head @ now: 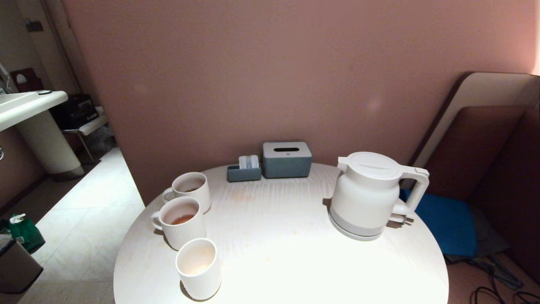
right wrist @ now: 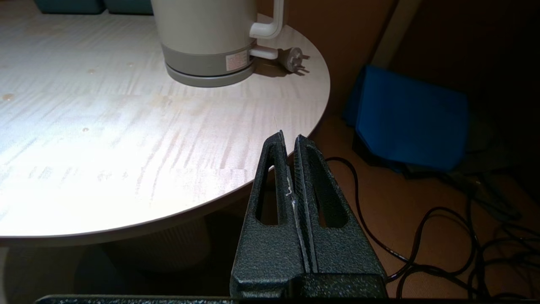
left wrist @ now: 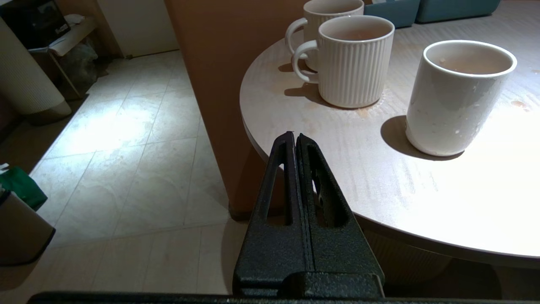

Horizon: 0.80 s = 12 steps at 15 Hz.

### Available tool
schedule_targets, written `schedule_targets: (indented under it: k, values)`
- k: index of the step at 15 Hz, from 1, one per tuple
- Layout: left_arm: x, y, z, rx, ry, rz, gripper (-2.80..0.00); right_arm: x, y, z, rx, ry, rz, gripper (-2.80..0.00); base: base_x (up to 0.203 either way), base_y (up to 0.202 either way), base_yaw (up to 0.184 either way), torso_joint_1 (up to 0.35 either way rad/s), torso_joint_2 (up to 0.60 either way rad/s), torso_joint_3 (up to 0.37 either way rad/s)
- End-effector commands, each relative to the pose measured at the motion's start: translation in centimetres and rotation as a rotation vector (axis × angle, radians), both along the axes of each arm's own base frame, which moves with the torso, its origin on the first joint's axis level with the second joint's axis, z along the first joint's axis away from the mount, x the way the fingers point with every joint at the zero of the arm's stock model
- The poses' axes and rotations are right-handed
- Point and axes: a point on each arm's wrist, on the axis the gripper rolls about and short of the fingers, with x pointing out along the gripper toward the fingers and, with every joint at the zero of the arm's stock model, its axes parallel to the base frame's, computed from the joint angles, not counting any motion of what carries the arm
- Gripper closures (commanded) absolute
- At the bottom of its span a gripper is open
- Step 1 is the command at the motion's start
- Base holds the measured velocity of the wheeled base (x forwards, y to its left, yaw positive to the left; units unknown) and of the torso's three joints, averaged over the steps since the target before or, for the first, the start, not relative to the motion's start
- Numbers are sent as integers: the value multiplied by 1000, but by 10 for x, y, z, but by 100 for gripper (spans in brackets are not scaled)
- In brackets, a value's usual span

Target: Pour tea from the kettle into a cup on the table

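The white kettle (head: pixel 367 194) stands upright on the right side of the round pale table (head: pixel 278 236), lid on, handle turned to the right. The small plain white cup (head: pixel 198 267) sits near the table's front left edge with a little pale liquid in its bottom. Reddish tea (head: pixel 182 219) shows in the ribbed mug behind it. Neither arm appears in the head view. My left gripper (left wrist: pixel 294 136) is shut and empty, low beside the table's left edge, short of the cup (left wrist: pixel 457 97). My right gripper (right wrist: pixel 289 138) is shut and empty off the right edge, short of the kettle (right wrist: pixel 206 42).
Two ribbed handled mugs (head: pixel 181 221) (head: pixel 190 190) stand behind the cup. A grey tissue box (head: pixel 287 159) and a small grey holder (head: pixel 244 171) sit at the back by the wall. The kettle's plug (right wrist: pixel 293 59) lies on the table. A blue cushion (head: pixel 445 221) and black cables (right wrist: pixel 443 236) lie on the right.
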Motion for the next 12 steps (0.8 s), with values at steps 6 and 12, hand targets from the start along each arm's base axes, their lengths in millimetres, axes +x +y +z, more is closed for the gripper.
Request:
schedule_targets:
  k: [6, 12]
  values:
    - [0, 0, 0, -45, -1, 8, 0, 0, 0, 0, -2, 2, 1, 0, 0, 0, 0, 0, 0, 0]
    - [0, 0, 0, -47, -1, 12, 0, 0, 0, 0, -2, 2, 1, 0, 0, 0, 0, 122, -282, -167]
